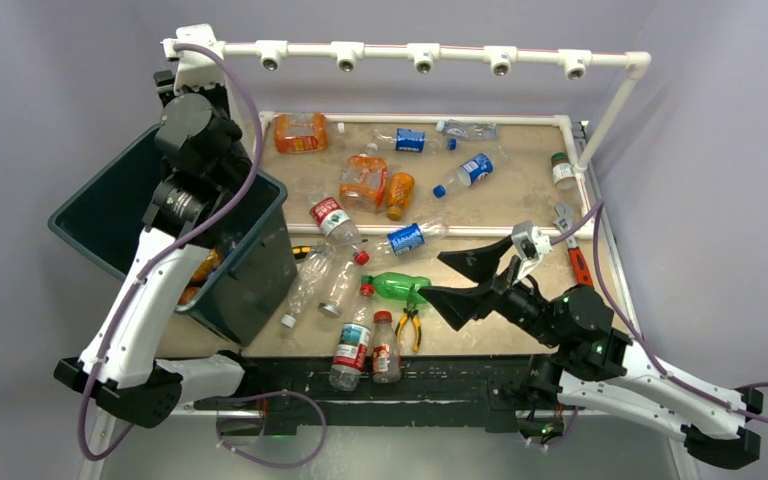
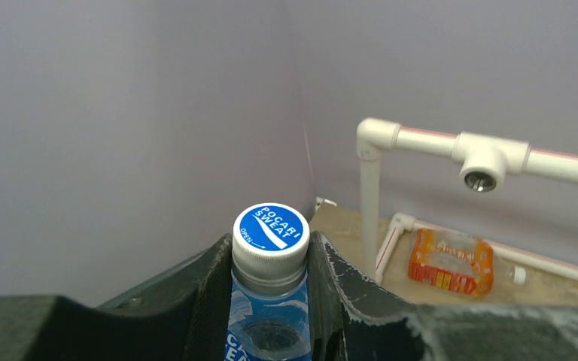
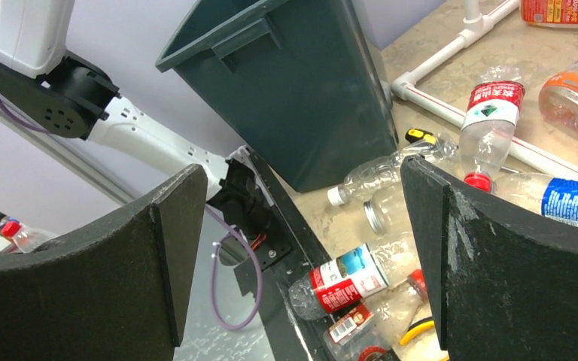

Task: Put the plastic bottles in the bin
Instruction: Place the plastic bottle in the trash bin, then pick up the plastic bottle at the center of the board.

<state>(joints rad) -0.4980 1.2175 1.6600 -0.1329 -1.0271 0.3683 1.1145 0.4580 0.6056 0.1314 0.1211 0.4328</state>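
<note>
Black fingers [image 2: 323, 278] of the left gripper [image 2: 269, 242] fill the bottom of the left wrist view, clamped on either side of the neck of a clear Pocari Sweat bottle [image 2: 269, 316], just below its blue-topped cap [image 2: 270, 229]. Seen from the top camera, that arm's wrist hangs over the open mouth of the bin [image 1: 250, 270], which stands tilted at the left edge of the table [image 1: 520, 200]; the wrist hides the held bottle in that view, and orange plastic shows inside the bin beneath the arm. The right gripper [image 1: 432, 276] is spread wide with nothing between its fingers, high over the middle part of the table and pointing left, its tips just beside a green bottle [image 1: 397, 287]. Yellow-handled pliers [image 1: 410, 325] lie near that bottle, and a red-handled wrench [image 1: 575, 255] lies by the right rail. Two red-labelled bottles [image 1: 350, 350] rest side by side at the near edge. Two clear bottles [image 1: 310, 285] lie next to the bin's wall. Farther back, orange bottles [image 1: 363, 182] and blue-labelled bottles [image 1: 472, 170] are scattered across the table, and a flat orange bottle [image 1: 300, 132] lies at the far left corner under the white pipe frame [image 1: 420, 52].
</note>
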